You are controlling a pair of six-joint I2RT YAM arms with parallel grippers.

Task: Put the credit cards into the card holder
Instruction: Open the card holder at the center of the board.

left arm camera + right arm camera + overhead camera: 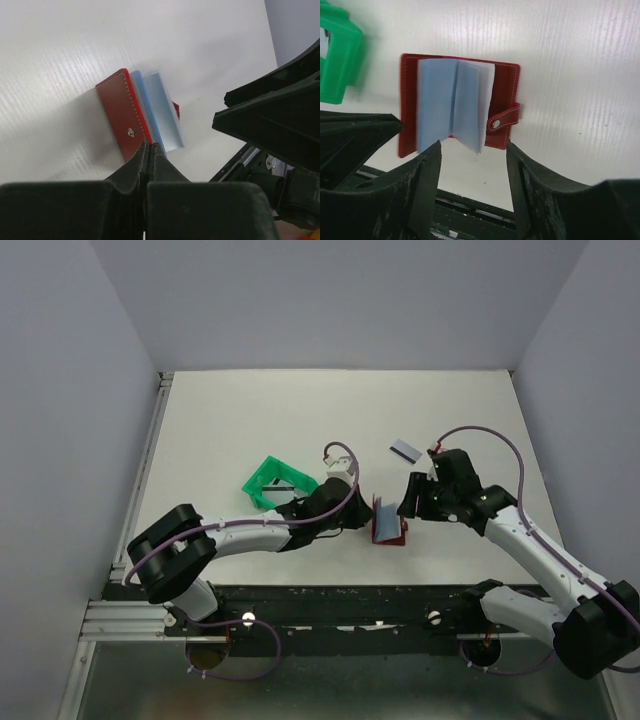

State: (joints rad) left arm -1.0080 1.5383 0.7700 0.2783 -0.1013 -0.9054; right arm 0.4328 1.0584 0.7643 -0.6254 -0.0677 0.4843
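Trouble could come from the small grip. The card holder (388, 523) stands open near the middle of the near edge of the tabletop (250, 410). The left fingers (132, 167) are pinched tight on just one corner of its red cover. A push from a card could make the holder slip, twist or flop shut.

The right fingers (427, 170) are spread wide in front of the open pages, and I see nothing between them. One card (404, 449) lies flat farther back, toward the right edge. It is thin and smooth, so it may be hard to pick up.

The cover looks like red leather with pale stitches and a shiny snap. The light blue pages look thin and bendy. A green tray (278, 483) of hard plastic sits to the holder's left.
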